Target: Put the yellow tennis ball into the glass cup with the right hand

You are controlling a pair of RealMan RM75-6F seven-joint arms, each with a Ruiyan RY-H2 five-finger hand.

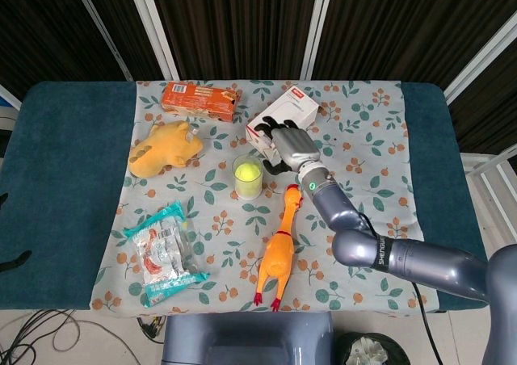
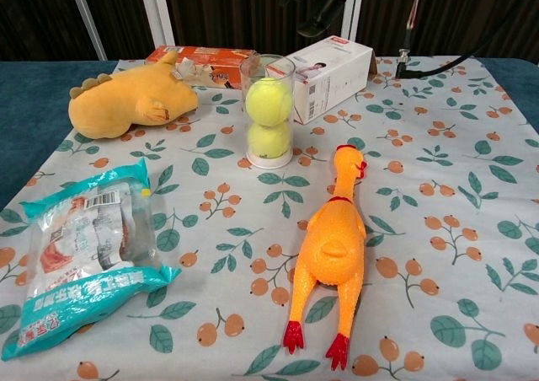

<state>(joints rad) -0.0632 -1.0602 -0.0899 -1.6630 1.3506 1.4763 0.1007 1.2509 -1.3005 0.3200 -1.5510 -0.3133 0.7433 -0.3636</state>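
Yellow felt shows through clear glass: the yellow tennis ball (image 2: pixel 269 100) sits inside the glass cup (image 2: pixel 268 111), stacked on a second ball (image 2: pixel 269 139) that fills the bottom. The cup stands upright on the leaf-patterned cloth of the worktop (image 2: pixel 438 221), its long axis vertical and its mouth open to the ceiling.

The right hand (image 1: pixel 289 145) hangs just to the right of the cup and higher than its rim, over the near corner of the white box (image 1: pixel 283 115). Its fingers (image 1: pixel 269 127) are apart and hold nothing; the ball lies down and to the left of them, inside the glass. To my eye the drop is made, and any coming move turns on lifting away from the cup without brushing its rim, since a tall, narrow glass would tip easily.

In the chest view only dark fingertips show at the top edge, so the hand's shape is hard to read there. The left hand shows only at the left edge of the head view. Whether the upper ball touches the wall of the cup cannot be told. A rubber chicken (image 2: pixel 330 244) lies just right of the cup's foot.
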